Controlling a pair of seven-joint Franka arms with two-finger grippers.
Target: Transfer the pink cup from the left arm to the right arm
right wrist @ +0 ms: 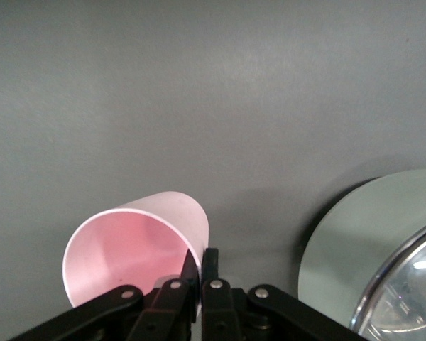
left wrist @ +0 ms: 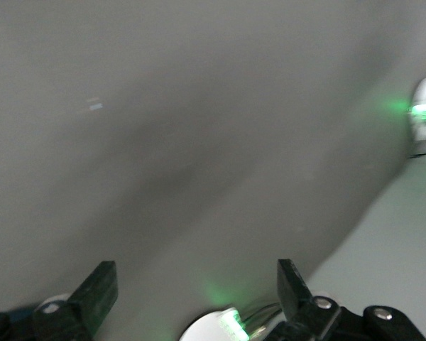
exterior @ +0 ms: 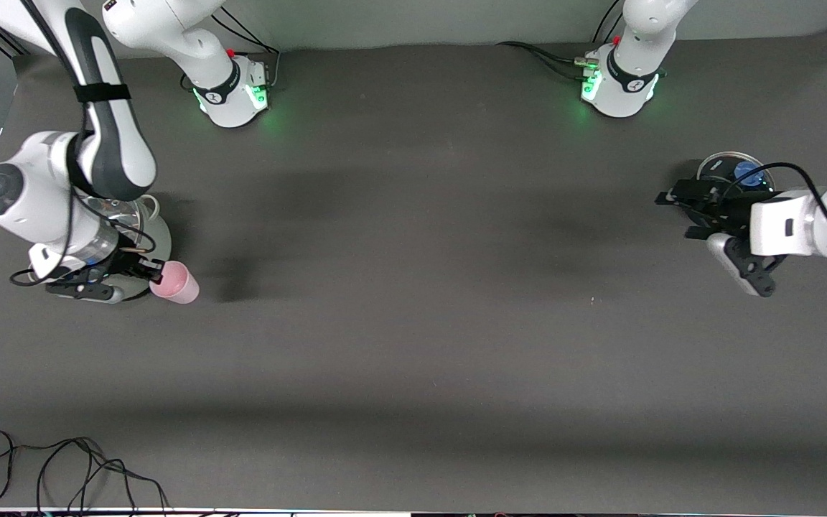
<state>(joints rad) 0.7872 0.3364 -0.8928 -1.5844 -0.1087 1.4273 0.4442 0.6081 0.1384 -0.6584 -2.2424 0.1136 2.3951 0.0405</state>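
There is one pink cup (exterior: 176,283), tipped on its side, and the right gripper (exterior: 153,272) pinches its rim with fingers (right wrist: 209,264) closed tight, at the right arm's end of the table. One shiny pot (exterior: 142,223) sits just beside the cup under that bent arm. The left gripper (exterior: 679,213) has its fingers (left wrist: 99,290) spread wide and holds nothing, next to one glass lid (exterior: 733,171), well apart from the cup.
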